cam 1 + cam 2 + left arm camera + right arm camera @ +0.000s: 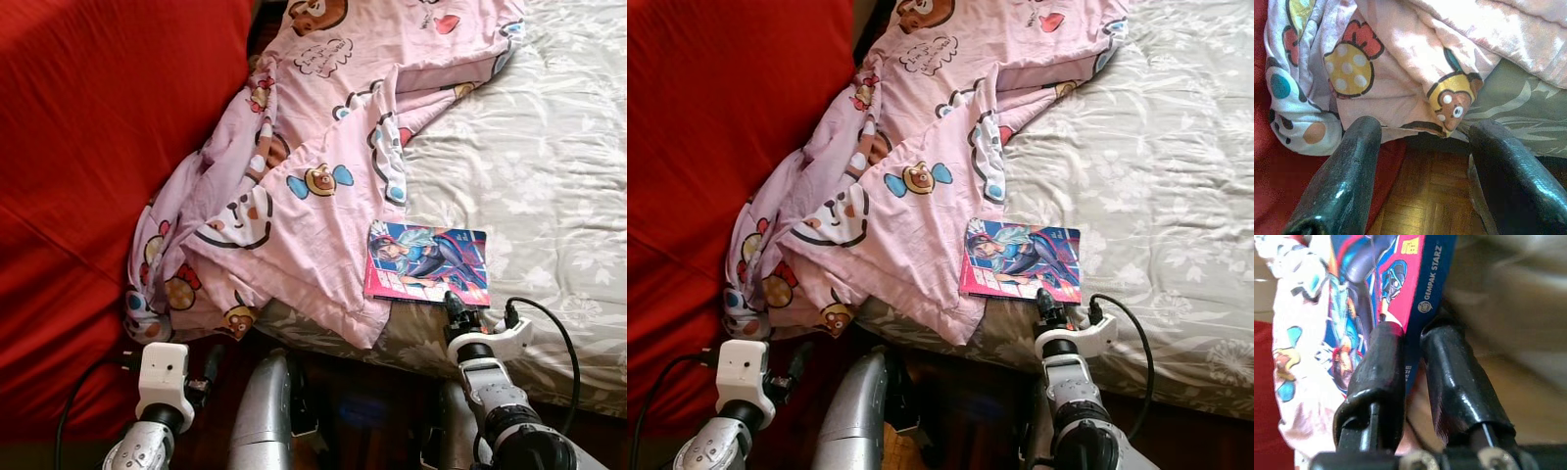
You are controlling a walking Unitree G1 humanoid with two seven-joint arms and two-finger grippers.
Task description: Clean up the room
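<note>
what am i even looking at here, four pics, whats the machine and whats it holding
This is a humanoid robot tidying a room. The two wide pictures come from the two eyes of a camera on its head, looking down at a bed. The other two come from a small camera on each wrist, looking along that arm's two black fingers.

On the bed lie a crumpled pink cartoon blanket and a comic book at the near edge, partly on the blanket. A red cushion is on the left.

The right gripper is pinching the edge of the comic, one finger on each side of it, as its wrist view shows up close. The left gripper is open and holds nothing, down by the blanket's hanging corner above a wooden floor.
</note>
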